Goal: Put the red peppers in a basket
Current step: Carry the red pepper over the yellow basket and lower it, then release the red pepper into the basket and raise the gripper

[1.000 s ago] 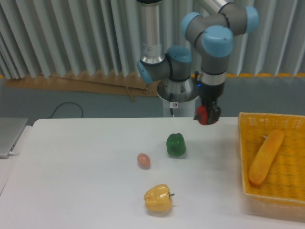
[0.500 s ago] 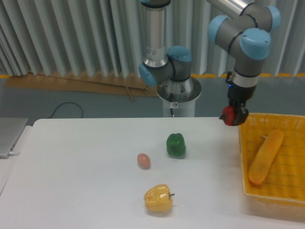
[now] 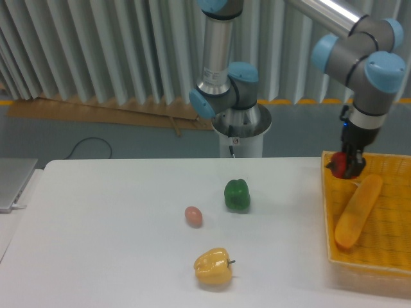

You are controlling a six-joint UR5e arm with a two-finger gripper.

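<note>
The red pepper (image 3: pixel 341 167) hangs in the air at the right, held in my gripper (image 3: pixel 347 165), which is shut on it. It sits just above the back left corner of the yellow woven basket (image 3: pixel 393 258), over the rim. The basket lies at the table's right edge and is partly cut off by the frame. My fingers hide part of the pepper.
A long yellow-orange loaf-shaped thing (image 3: pixel 358 210) lies in the basket. On the white table stand a green pepper (image 3: pixel 237 195), a small pinkish egg-shaped thing (image 3: pixel 193 216) and a yellow pepper (image 3: pixel 213 267). The arm's base (image 3: pixel 239 125) rises behind the table.
My gripper has carried the red pepper to the right, from above the table's middle back to over the basket's back left corner. Nothing on the table has moved.
</note>
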